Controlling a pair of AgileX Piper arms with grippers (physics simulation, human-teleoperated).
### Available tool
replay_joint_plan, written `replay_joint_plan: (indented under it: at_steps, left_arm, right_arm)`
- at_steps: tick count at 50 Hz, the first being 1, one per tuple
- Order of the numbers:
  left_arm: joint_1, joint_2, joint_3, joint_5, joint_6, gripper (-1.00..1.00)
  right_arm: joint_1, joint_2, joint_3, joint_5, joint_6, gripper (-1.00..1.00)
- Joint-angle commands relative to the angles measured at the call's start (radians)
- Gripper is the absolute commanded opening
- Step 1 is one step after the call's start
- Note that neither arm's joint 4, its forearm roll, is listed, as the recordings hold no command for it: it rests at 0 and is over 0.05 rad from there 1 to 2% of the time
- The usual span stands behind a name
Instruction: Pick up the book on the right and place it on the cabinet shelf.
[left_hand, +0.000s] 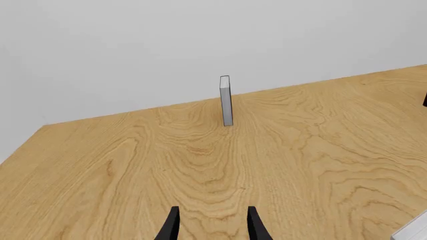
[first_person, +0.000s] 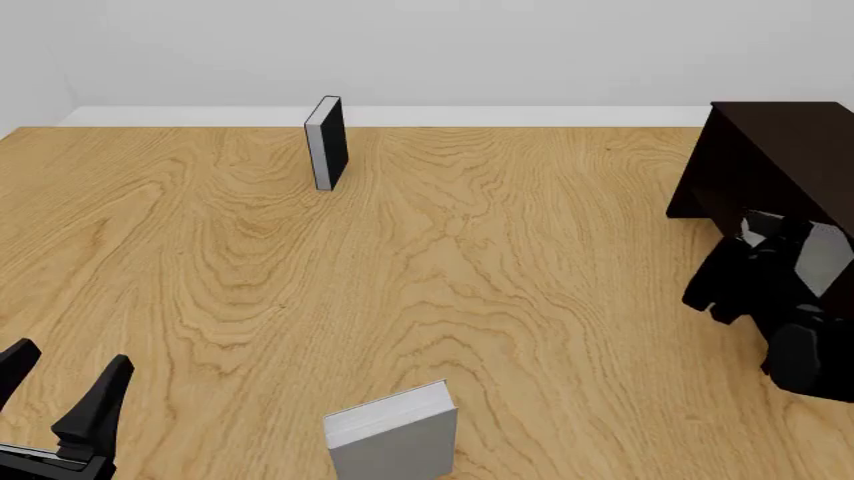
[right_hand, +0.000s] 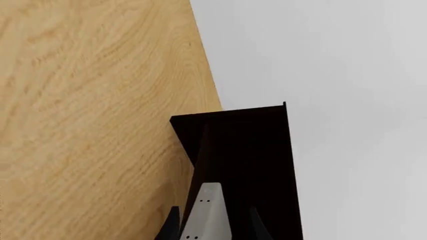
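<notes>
The light-grey book (first_person: 817, 256) is off the table, with my right gripper (first_person: 777, 262) shut on it just in front of the dark cabinet (first_person: 787, 160) at the table's right edge. In the right wrist view the book (right_hand: 207, 212) sticks out between the two fingers, pointing into the cabinet's black interior (right_hand: 247, 150). The cabinet shelf itself cannot be told apart in that darkness. My left gripper (first_person: 60, 395) hovers open and holds nothing at the near left corner; its fingertips (left_hand: 173, 224) show over bare wood.
A black-covered book (first_person: 324, 140) stands upright at the far middle-left, also visible as the black-covered book (left_hand: 226, 100) in the left wrist view. A thick light-grey book (first_person: 391, 432) stands near the front edge. A white wall bounds the table's far side.
</notes>
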Motion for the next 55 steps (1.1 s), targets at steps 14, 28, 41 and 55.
replay_joint_plan:
  at_steps: [14, 28, 41, 55]
  left_arm:
    - [-0.001, 0.001, 0.0, -0.003, -0.004, 1.0]
    - [-0.006, 0.001, 0.0, -0.009, -0.005, 1.0]
    - [-0.009, 0.002, 0.0, -0.015, -0.008, 1.0]
    - [-0.012, 0.002, 0.0, -0.016, 0.005, 1.0]
  right_arm:
    - [0.095, -0.155, -0.012, 0.123, 0.048, 1.0]
    - [0.154, -0.457, -0.007, 0.368, 0.173, 1.0]
    - [0.174, -0.732, 0.006, 0.603, 0.299, 1.0]
    - [0.168, -0.948, -0.011, 0.824, 0.398, 1.0]
